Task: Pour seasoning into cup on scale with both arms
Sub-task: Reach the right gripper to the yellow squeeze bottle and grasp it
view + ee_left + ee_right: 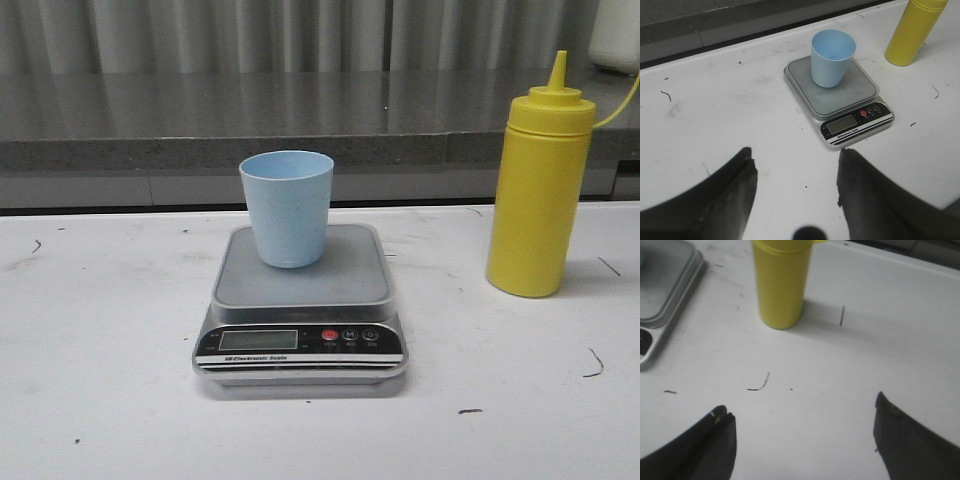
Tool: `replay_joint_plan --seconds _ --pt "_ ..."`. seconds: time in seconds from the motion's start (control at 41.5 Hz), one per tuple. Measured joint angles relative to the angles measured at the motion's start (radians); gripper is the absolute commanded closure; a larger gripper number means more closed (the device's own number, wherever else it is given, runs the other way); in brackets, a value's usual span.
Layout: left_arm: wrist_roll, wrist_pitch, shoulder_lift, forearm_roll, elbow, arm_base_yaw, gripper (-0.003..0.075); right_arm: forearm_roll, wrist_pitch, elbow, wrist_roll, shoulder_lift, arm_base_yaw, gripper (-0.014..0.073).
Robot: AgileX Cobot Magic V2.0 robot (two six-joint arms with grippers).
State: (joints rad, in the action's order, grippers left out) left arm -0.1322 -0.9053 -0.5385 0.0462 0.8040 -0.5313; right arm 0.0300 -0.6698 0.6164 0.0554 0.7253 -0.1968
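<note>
Left hand [796, 192]: dark, two-fingered, partly open, nothing between the fingers [730, 192], hovering over bare white desk [715, 110]. Ahead of it, well apart, a flat digital kitchen scale [850, 107] with grey steel platform, black front panel, blank LCD display, one red button and grey ones beside it. Upright on the platform, toward the rear, a small pale light-blue tapered plastic cup [832, 57], no handle, apparently empty inside.

Right hand [802, 440]: also dark, spread wide and holding nothing, above the desk [880, 340] with a few short dark scuff marks [759, 384] scattered on it. Beyond the hand, apart from it, the lower body of a tall yellow plastic squeeze bottle [780, 282] standing upright; the scale's corner [665, 295] near the bottle, not touching.

In the front view: neither hand visible; cup [287, 205] on scale [300, 300] at the middle of the desk [100, 330]; bottle [540, 190] to the right, well clear of the scale, conical nozzle up, thin yellow strap running off from its shoulder. Behind, a grey speckled ledge [250, 120].
</note>
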Motion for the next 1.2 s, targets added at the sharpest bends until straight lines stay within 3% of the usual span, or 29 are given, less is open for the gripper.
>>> replay_joint_plan --seconds 0.265,0.675,0.771,0.892,1.205 --pt "0.0 0.0 0.0 0.0 0.0 0.0 0.0352 -0.112 0.133 -0.008 0.011 0.169 -0.052 0.0011" --pt "0.0 0.0 0.0 0.002 0.0 0.0 0.0351 -0.165 0.879 -0.252 0.009 0.447 -0.051 0.0008" --pt "0.0 0.0 0.0 0.002 0.0 0.0 0.0351 -0.165 0.985 -0.259 -0.012 0.53 -0.051 0.0" --pt "0.0 0.0 0.0 0.002 0.0 0.0 0.0352 -0.165 1.084 -0.259 -0.04 0.611 -0.051 -0.0073" --pt "0.0 0.0 0.0 0.002 0.0 0.0 0.0351 -0.165 1.358 -0.259 -0.075 0.775 -0.051 -0.0071"
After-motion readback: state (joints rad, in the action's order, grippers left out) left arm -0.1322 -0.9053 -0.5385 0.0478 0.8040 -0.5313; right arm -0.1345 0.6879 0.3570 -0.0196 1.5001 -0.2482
